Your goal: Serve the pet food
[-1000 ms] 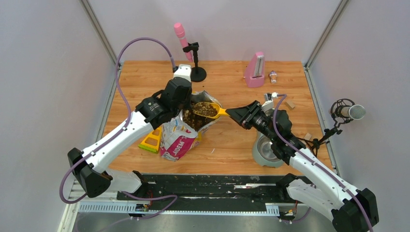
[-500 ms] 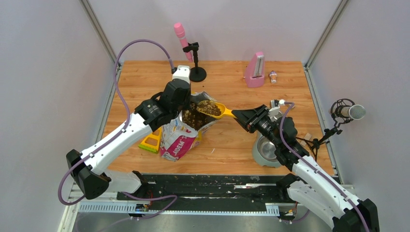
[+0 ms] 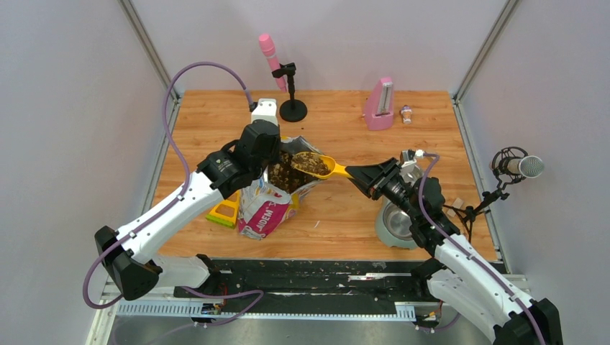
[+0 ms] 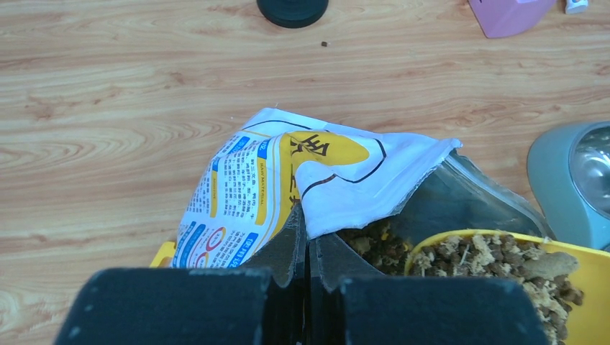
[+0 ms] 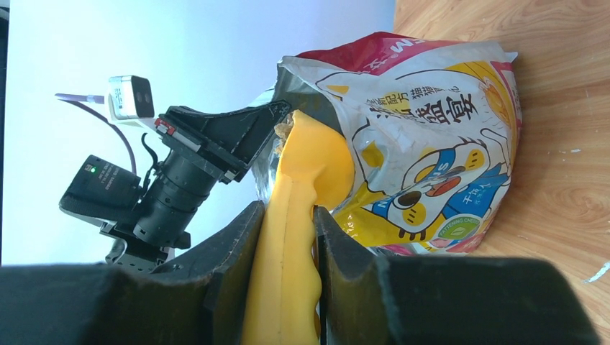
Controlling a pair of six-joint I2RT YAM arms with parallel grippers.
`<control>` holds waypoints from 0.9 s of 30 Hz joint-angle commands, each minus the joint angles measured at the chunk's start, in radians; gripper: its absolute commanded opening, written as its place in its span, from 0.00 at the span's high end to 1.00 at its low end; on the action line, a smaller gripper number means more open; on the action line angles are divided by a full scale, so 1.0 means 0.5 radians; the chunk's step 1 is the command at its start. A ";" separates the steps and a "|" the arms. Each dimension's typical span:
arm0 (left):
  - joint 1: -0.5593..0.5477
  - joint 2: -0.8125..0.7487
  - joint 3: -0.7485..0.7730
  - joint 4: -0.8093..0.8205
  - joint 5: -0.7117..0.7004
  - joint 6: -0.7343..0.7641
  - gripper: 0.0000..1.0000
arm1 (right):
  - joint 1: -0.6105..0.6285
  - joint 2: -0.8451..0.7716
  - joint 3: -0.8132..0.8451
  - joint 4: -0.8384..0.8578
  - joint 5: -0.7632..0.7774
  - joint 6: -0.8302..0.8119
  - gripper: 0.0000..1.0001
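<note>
– Now, where is the pet food?
– Small brown kibble pellets [image 3: 308, 163] heap the yellow plastic scoop [image 3: 324, 167], poised just above the open mouth of the crinkly printed bag [image 3: 266, 205]; more lies inside the bag.
– And the hands?
– Left hand [image 4: 308, 237]: pressed together, pinching the bag's rim. Right hand [image 5: 288, 212], right of the bag: clamped on the scoop's handle. A grey metal bowl [image 3: 394, 223] stands on the wooden table [image 3: 216, 122], right of the bag.
</note>
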 commanded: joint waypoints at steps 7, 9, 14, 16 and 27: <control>-0.010 -0.117 0.035 0.200 -0.034 -0.081 1.00 | -0.029 -0.160 0.058 -0.038 0.082 0.029 1.00; -0.009 -0.114 0.034 0.213 -0.015 -0.081 1.00 | -0.029 -0.155 0.068 -0.017 0.068 0.030 1.00; -0.009 -0.106 0.033 0.221 -0.013 -0.084 1.00 | -0.029 -0.145 0.061 0.040 0.058 0.039 1.00; -0.009 -0.100 0.035 0.221 -0.013 -0.084 1.00 | -0.029 -0.137 0.041 0.100 0.049 0.062 1.00; -0.008 -0.090 0.041 0.246 0.011 -0.091 1.00 | -0.046 -0.050 -0.137 0.611 -0.068 0.227 1.00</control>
